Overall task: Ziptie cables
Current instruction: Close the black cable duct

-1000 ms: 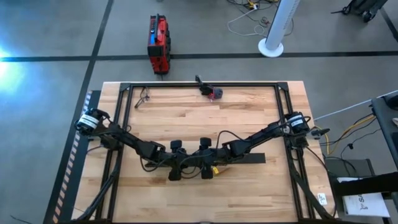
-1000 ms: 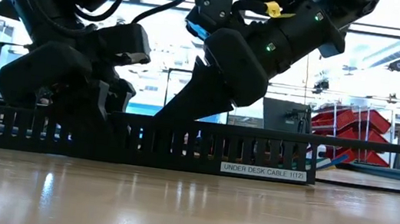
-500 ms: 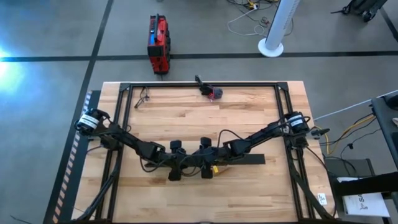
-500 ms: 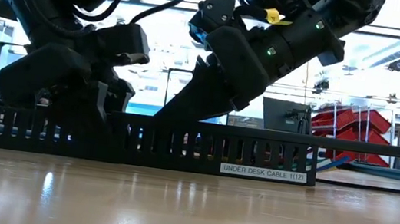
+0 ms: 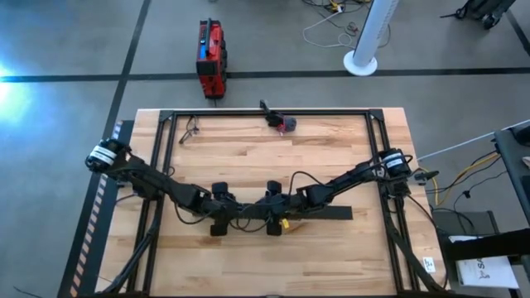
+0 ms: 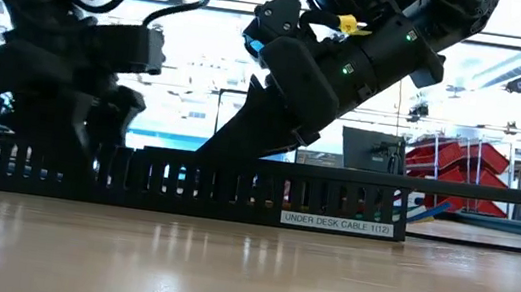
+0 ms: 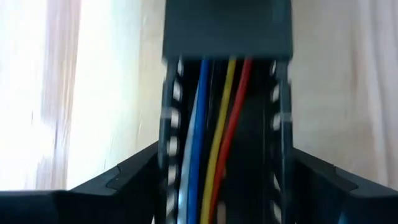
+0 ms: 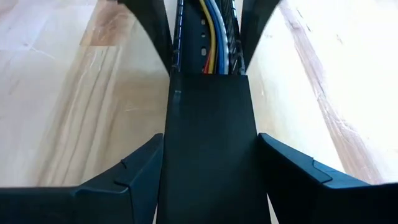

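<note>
Straddling a long black slotted cable tray [image 6: 234, 191] near the front of the wooden surface [image 5: 273, 157], both claws are down at tray level. The left claw [image 7: 221, 186] has its fingers spread, one on each outer side of the tray; whether they press the walls cannot be told. The right claw [image 8: 208, 180] likewise stands spread either side of the tray, over a stretch where a flat black cover [image 8: 210, 137] closes the top.

The cables [image 7: 214, 143], blue, yellow and red among them, lie lengthwise inside the tray's channel, open to view ahead of the left claw and running under the cover. A label on the tray's side [image 6: 336, 223] reads "UNDER DESK CABLE 1(12)".

Judged step: seating the wires in the tray and closing it; no tie is visible. The next move likely calls for keeping the wires inside the walls while the cover is advanced, without pinching one under its edge.
</note>
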`<state>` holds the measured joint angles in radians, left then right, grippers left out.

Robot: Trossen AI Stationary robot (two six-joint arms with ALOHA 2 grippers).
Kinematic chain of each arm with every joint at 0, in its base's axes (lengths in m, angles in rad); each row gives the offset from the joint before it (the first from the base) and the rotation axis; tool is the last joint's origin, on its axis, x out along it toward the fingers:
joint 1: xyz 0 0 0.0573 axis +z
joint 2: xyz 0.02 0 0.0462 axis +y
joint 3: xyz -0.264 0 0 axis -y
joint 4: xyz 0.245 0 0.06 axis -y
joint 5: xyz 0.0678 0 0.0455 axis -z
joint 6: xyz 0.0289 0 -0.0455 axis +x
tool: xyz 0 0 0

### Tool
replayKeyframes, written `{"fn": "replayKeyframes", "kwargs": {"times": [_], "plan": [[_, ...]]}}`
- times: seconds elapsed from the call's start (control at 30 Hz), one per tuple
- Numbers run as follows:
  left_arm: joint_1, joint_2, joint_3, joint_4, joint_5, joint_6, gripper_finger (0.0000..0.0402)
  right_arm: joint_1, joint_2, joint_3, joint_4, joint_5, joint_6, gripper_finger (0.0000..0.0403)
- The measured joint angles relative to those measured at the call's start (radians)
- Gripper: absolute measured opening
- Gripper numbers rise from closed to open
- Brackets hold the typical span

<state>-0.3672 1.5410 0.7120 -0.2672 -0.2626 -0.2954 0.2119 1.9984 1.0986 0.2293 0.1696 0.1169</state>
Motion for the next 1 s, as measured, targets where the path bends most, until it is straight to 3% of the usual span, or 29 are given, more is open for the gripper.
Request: {"fn": "replayKeyframes", "kwargs": {"times": [0.17, 0.43, 0.7, 1.0], "plan": [[0.000, -0.028, -0.071, 0.004, 0.000, -0.079, 0.0257, 0.000, 0.000, -0.002, 0.001, 0.002, -0.001, 0.0215], [0.000, -0.024, -0.193, 0.209, 0.001, -0.104, 0.0209, -0.012, 0.000, -0.005, 0.024, 0.001, -0.021, 0.0215], [0.000, -0.021, -0.200, 0.259, -0.020, -0.112, 0.0238, -0.024, 0.005, 0.010, 0.065, 0.003, -0.059, 0.0215], [0.000, -0.021, -0.191, 0.257, -0.029, -0.094, 0.0223, -0.031, 0.005, 0.015, 0.068, -0.040, -0.098, 0.0215]]}}
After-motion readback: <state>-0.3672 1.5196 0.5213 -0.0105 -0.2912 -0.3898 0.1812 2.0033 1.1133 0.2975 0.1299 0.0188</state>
